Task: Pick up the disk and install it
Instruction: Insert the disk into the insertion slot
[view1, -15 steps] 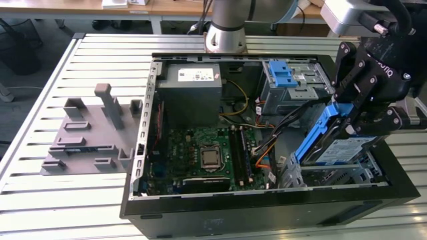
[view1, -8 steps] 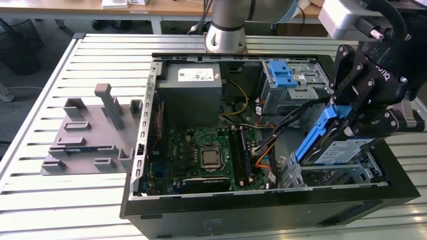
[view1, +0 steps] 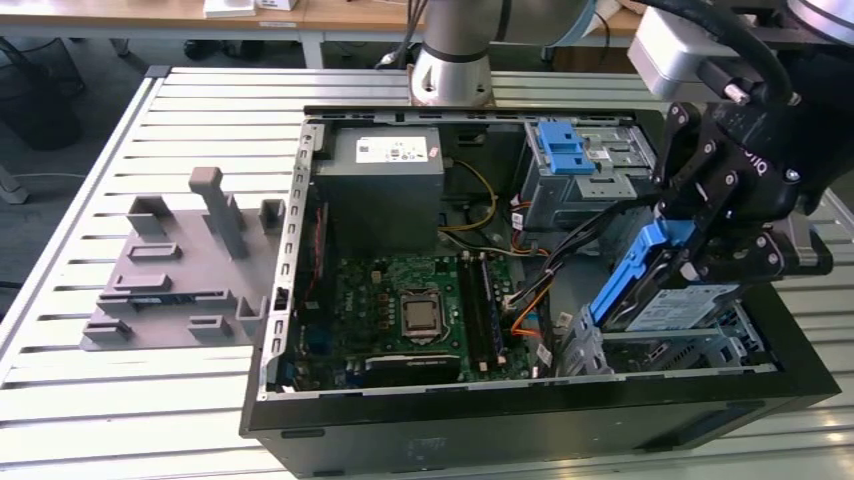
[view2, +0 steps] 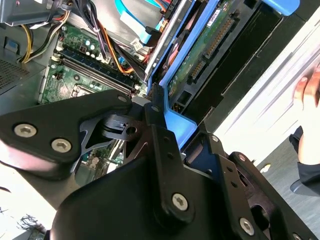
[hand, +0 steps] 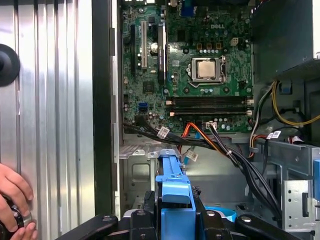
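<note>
My gripper (view1: 714, 255) is shut on the disk (view1: 667, 300), a silver drive in a blue carrier bracket. I hold it tilted, with one long edge down, over the metal drive bay (view1: 707, 345) at the front corner of the open computer case (view1: 534, 400), on the exterior view's right. In the second wrist view the disk (view2: 197, 55) stands on edge between my black fingers (view2: 159, 107), its green circuit side showing. In the first wrist view the blue carrier of the disk (hand: 172, 182) sticks out from my gripper (hand: 172, 220) above the case floor.
Inside the case are the grey power-supply box (view1: 387, 180), the motherboard (view1: 414, 305), a cage with a light-blue latch (view1: 567, 150) and loose cables (hand: 225, 150). A grey fixture (view1: 187, 265) lies on the slatted table. A person's hand (hand: 15, 200) rests beside the case.
</note>
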